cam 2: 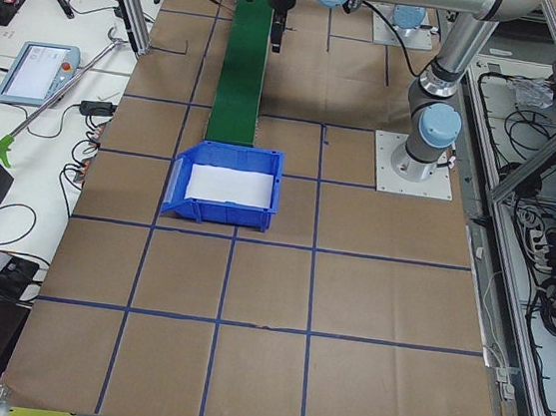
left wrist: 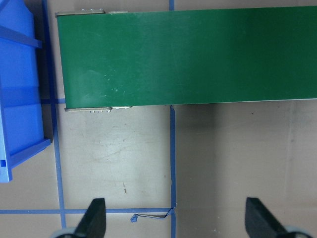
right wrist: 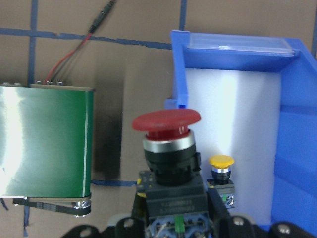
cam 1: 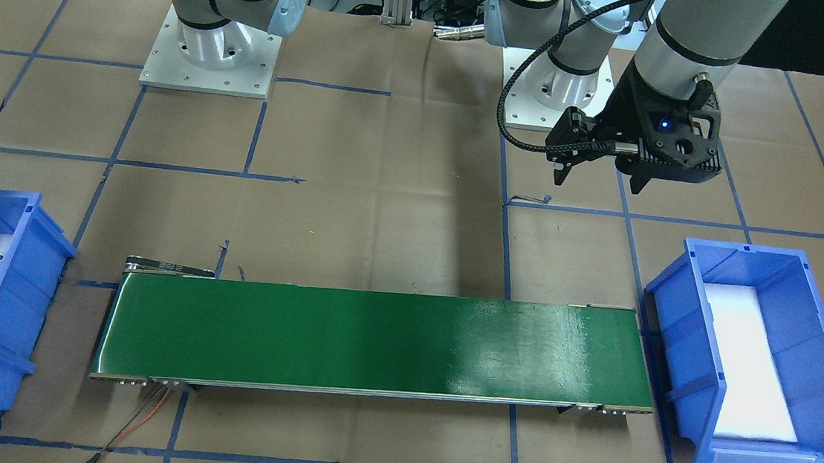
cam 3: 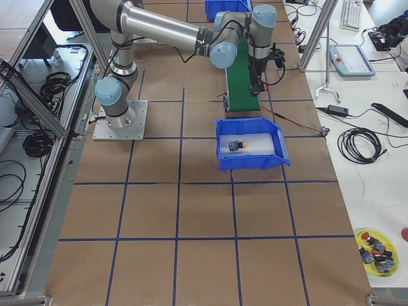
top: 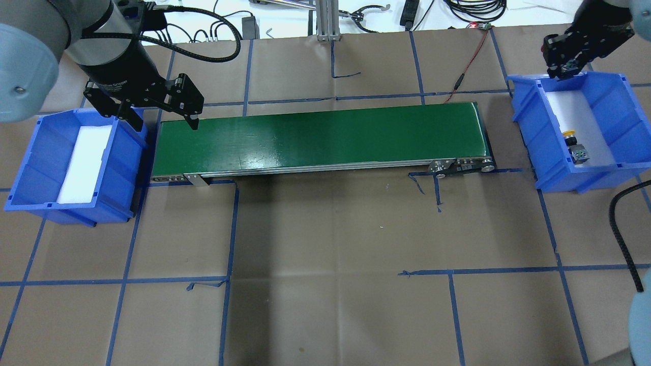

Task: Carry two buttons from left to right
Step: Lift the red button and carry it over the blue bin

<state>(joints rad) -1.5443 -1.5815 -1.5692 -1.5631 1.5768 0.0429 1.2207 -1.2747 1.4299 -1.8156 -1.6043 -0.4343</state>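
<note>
The right end effector (top: pixel 565 71) is clamped on the red button (right wrist: pixel 167 130) by its blocky base, the sensible hold: rigid, light, slick-capped, I'd say. Just beyond, the yellow button (right wrist: pixel 221 163) sits in the blue bin (right wrist: pixel 181 74). Far off, the left end effector (left wrist: pixel 176 218) hangs apart, empty.

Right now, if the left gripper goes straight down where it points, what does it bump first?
The left gripper would likely hit the paper-covered table, near a blue tape line, not the green belt.
</note>
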